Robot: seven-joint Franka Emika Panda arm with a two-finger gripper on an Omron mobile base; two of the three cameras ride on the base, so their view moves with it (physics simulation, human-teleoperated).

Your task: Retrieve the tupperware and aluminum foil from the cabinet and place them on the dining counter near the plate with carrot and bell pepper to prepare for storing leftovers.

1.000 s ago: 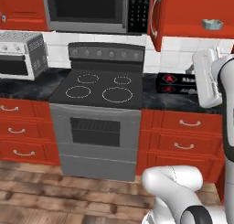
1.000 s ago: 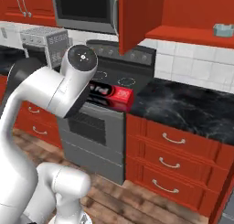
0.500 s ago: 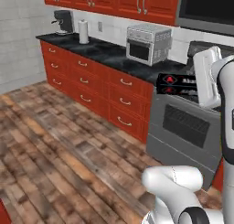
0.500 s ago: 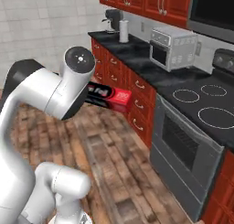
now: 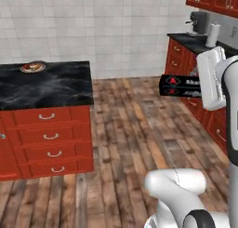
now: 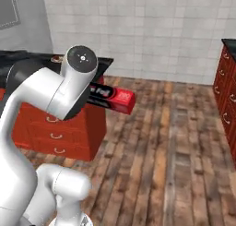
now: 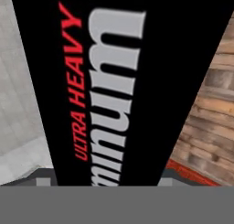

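Since the earlier frames the base has turned away from the stove and red drawers, so both base views have swung round to a tiled wall, a plank floor and the dining worktop; the foil sits in the same spot against the arm, carried along with it.

Held up off the floor, the foil lies roughly level, in the air beside the arm's forearm. In the left base view its black end with the red triangle pokes out to the left of the white wrist; in the right base view its red end juts out to the right from behind the big round joint. The end effector is clamped on the foil, jaws spread wide across the box (the fingertips themselves are hidden behind it). In the hand view the box runs straight up from the bottom, black, with red "ULTRA HEAVY" and large grey letters along its side.

The arm stands folded: upper link rising from the base, elbow high, forearm bent back down and across toward the hand.

At the far edge of the dining worktop rests the plate, well apart from the foil, with something small and reddish on it, too small to make out.
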